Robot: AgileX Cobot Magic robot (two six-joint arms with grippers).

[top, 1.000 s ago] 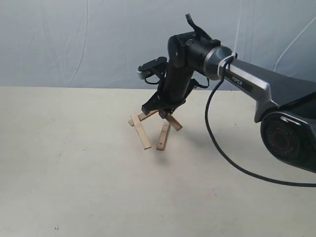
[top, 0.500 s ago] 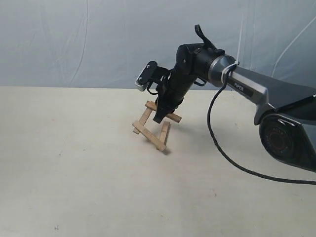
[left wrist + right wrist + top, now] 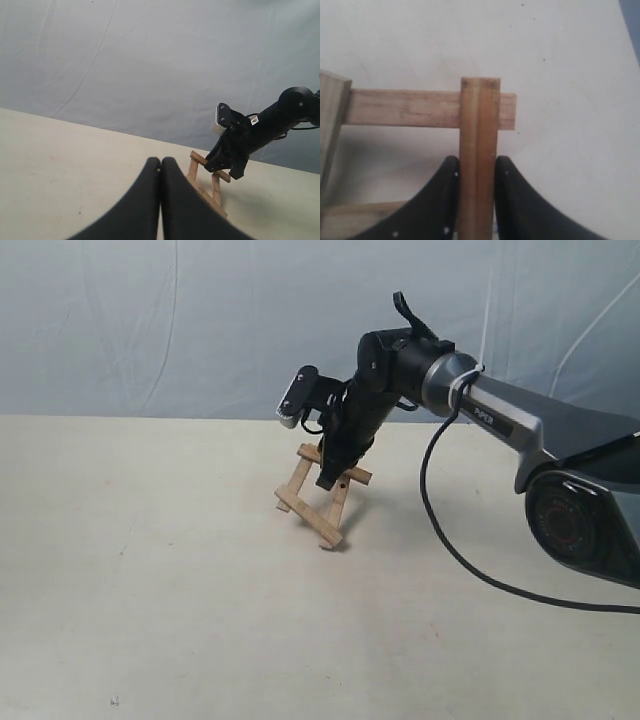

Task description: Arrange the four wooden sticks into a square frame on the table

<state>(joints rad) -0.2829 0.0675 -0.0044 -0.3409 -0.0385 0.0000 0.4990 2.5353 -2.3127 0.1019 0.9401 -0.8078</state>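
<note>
Exterior view: the four wooden sticks [image 3: 308, 522] lie on the table [image 3: 150, 590] around frame centre, as a rough closed outline with ends overlapping (skewed, more a diamond than a square from here). The right gripper [image 3: 328, 478] comes down from the upper right, and its tip is at the upper right part of the outline, touching the sticks.

Right wrist view: the right gripper [image 3: 477, 162] is clamped on the held stick [image 3: 479, 130], one black finger [image 3: 440, 200] on each side. The held stick runs up the middle of the frame. Its far end lies across the right end of a cross stick [image 3: 405, 107], which spans centre-left. A third stick [image 3: 330, 115] shows at the left edge and a fourth [image 3: 360, 210] at lower left. Bare table [image 3: 560, 75] fills the right.

Left wrist view: the left gripper [image 3: 160, 161] is at bottom centre, fingers pressed together and holding nothing. It is well apart from the sticks [image 3: 216, 186], which sit right of centre under the right arm [image 3: 250, 135].
</note>
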